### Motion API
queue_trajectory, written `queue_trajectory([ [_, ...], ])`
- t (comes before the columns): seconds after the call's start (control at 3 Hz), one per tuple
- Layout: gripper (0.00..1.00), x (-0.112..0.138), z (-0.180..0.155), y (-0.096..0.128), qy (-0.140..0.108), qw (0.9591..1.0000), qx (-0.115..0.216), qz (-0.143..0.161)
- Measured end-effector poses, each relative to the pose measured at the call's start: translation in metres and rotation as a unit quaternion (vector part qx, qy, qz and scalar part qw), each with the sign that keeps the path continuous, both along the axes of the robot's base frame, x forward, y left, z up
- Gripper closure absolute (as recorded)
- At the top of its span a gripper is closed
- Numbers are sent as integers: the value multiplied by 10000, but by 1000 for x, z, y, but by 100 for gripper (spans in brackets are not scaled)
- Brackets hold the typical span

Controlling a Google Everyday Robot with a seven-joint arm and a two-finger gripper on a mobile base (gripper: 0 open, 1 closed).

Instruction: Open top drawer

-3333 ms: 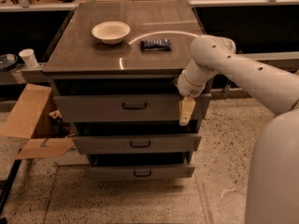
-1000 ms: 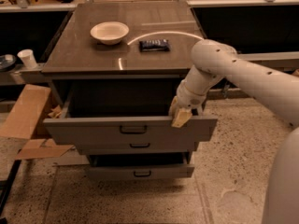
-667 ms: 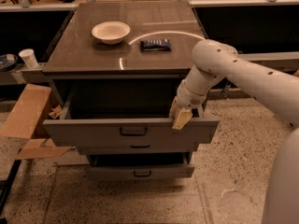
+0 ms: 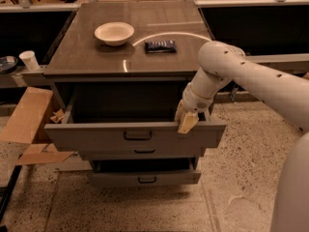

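The top drawer (image 4: 96, 137) is a wide grey metal drawer, pulled well out from the cabinet, with its dark interior showing. Its small black bar handle (image 4: 137, 135) sits at the centre of the front. My gripper (image 4: 186, 121) hangs from the white arm at the drawer's right side, its tan fingers (image 4: 187, 123) hooked over the top edge of the drawer front. Two shallower grey drawers (image 4: 145, 179) lie below, the lowest one pulled out a little.
A white bowl (image 4: 114, 33) and a dark packet (image 4: 161, 46) lie on the cabinet top (image 4: 96, 57). A cardboard box (image 4: 29, 124) stands on the floor at the left, touching the drawer's corner. A paper cup (image 4: 29, 60) sits on a ledge at left.
The top drawer was partly open 3.3 s ago and now stands far out. Since one second ago it has stayed still with my gripper on its edge.
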State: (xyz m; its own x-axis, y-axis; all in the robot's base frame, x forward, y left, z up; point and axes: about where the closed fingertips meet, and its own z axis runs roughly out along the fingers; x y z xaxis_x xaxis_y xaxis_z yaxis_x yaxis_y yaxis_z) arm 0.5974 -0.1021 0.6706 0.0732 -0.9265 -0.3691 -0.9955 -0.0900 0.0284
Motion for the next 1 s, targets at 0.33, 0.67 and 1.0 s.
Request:
queue_trajectory([
  [0.33, 14, 0, 0, 0, 1, 10000, 0, 1],
  [0.67, 0, -20, 0, -1, 77, 9999, -33, 105],
  [1.0, 0, -53, 8, -10, 175, 9998, -67, 113],
])
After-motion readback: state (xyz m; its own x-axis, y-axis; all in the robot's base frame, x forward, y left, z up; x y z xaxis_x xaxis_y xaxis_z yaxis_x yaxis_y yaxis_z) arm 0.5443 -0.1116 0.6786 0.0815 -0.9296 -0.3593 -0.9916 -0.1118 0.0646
